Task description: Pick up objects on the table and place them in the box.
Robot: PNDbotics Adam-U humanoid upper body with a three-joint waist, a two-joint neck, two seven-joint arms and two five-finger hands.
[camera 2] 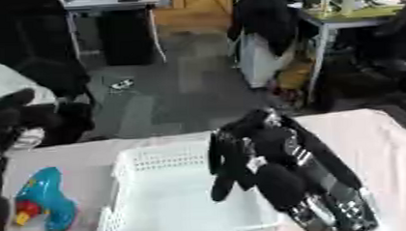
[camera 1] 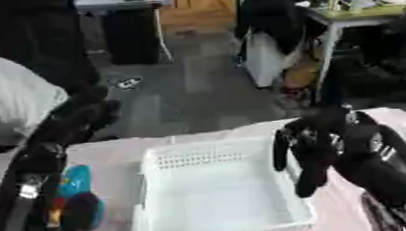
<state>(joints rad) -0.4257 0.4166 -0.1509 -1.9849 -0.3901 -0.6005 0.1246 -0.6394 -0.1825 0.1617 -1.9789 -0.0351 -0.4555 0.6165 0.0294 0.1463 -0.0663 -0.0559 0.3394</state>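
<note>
A white perforated basket stands in the middle of the pale table, and its visible inside is bare. My right hand hangs over the basket's right rim. It is open, with the fingers drooping into the basket and nothing in them. A blue toy with red and yellow parts lies on the table left of the basket. My left arm rises along the left edge, partly covering the toy in the left eye view. Its hand shows only as a dark shape above the table's far edge.
Beyond the table's far edge is grey floor. A chair draped with a black jacket and a desk stand at the back right. A person in a light top is at the far left.
</note>
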